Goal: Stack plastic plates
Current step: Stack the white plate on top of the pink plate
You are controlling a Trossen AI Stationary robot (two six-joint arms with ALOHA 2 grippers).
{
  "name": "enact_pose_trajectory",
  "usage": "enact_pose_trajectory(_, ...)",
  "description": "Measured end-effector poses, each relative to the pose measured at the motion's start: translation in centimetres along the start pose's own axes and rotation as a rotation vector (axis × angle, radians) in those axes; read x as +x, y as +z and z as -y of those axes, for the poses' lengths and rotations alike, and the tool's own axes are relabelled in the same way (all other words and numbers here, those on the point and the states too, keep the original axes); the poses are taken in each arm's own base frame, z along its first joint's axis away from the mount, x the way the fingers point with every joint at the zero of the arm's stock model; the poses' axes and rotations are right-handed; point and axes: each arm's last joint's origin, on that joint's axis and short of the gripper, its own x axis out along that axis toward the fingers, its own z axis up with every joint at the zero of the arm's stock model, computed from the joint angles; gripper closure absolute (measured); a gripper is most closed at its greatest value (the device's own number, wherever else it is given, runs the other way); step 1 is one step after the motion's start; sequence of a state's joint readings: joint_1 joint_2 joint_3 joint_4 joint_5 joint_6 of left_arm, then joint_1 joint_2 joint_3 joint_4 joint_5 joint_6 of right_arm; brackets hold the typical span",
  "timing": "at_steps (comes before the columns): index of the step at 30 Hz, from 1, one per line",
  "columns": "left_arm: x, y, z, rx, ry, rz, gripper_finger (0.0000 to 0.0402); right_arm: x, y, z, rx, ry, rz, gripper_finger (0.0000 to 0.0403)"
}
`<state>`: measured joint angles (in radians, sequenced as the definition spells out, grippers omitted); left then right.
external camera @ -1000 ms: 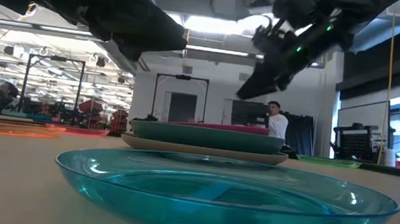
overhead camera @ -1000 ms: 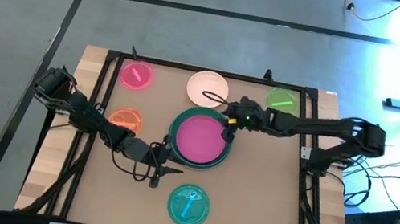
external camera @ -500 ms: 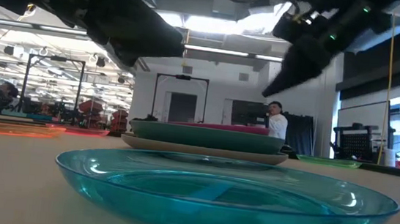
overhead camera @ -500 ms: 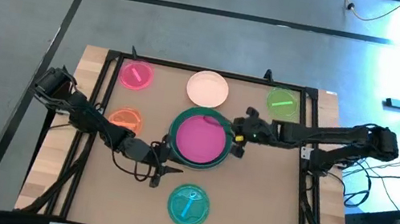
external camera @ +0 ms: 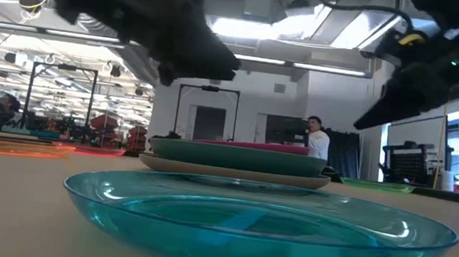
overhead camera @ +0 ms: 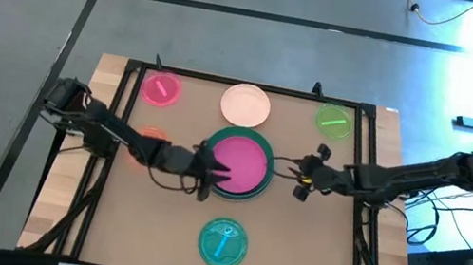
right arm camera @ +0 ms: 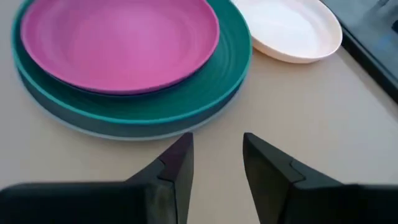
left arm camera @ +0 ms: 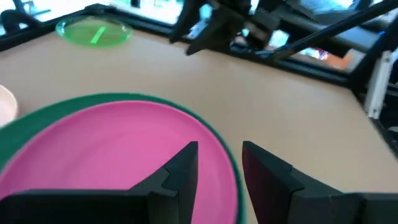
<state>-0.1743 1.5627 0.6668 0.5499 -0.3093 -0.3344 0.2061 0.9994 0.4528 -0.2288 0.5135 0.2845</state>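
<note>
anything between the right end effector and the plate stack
Nothing. In the high view only bare table separates the right end effector from the stack topped by the magenta plate; the right wrist view shows the same bare strip.

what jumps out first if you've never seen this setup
The magenta plate at the table's middle, topping a stack on a teal plate, draws the eye first. The left gripper hangs over the stack's left edge, and the right gripper sits just right of it, both open and empty. Smaller plates ring them: pale pink plate, green plate, light blue plate.
</note>
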Motion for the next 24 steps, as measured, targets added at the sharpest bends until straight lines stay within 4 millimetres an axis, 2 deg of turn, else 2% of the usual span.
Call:
enact_pose_trajectory(7, 1.8, 4.1, -2.8, 0.064, 0.164, -0.205, 0.0283, 0.2, -1.8, 0.0, 0.044, 0.011, 0.066, 0.0274)
enact_pose_trajectory(13, 1.4, 7.3, -6.2, 0.061, 0.354, -0.402, 0.0283, 0.5, -2.1, -0.1, 0.060, 0.025, 0.114, 0.0274)
enact_pose_trajectory(18, 1.2, 9.0, -10.0, 0.008, 0.497, -0.383, 0.0283, 0.5, -2.0, 0.1, 0.066, -0.027, 0.143, 0.0274)
enact_pose_trajectory(24, 0.7, 9.6, -14.6, -0.069, 0.620, -0.361, 0.0283, 0.5, -2.0, 0.1, 0.072, -0.051, 0.148, 0.0274)
